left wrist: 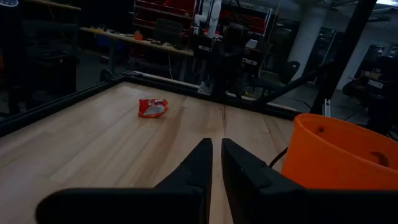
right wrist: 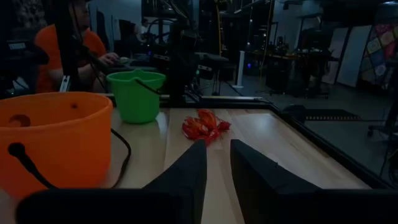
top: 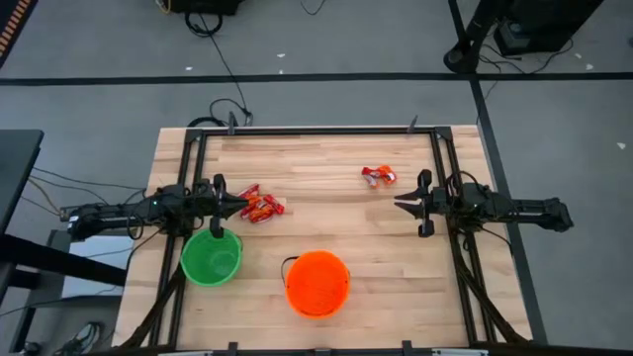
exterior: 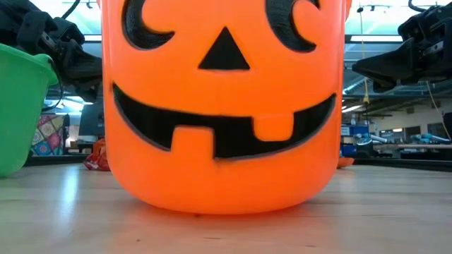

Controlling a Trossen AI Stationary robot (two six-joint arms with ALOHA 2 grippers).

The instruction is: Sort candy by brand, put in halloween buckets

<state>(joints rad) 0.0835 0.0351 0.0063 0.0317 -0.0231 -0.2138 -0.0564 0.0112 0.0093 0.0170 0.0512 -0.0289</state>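
A pile of red candy (top: 260, 206) lies on the table just in front of my left gripper (top: 237, 206), which is shut, empty and pointing toward the table's right. The pile also shows in the right wrist view (right wrist: 202, 126). A smaller clump of red and orange-white candy (top: 378, 175) lies far right of centre and also shows in the left wrist view (left wrist: 152, 107). The green bucket (top: 211, 255) stands upright near my left gripper. The orange bucket (top: 316, 283) stands upright at the near centre. My right gripper (top: 400, 204) is slightly open, empty and pointing left.
A dark metal frame (top: 316, 130) runs along the table's far edge and both sides. Bare wood lies between the two grippers. In the low view the orange bucket (exterior: 226, 106) fills the middle. A person in orange (right wrist: 68, 43) sits beyond the table's left side.
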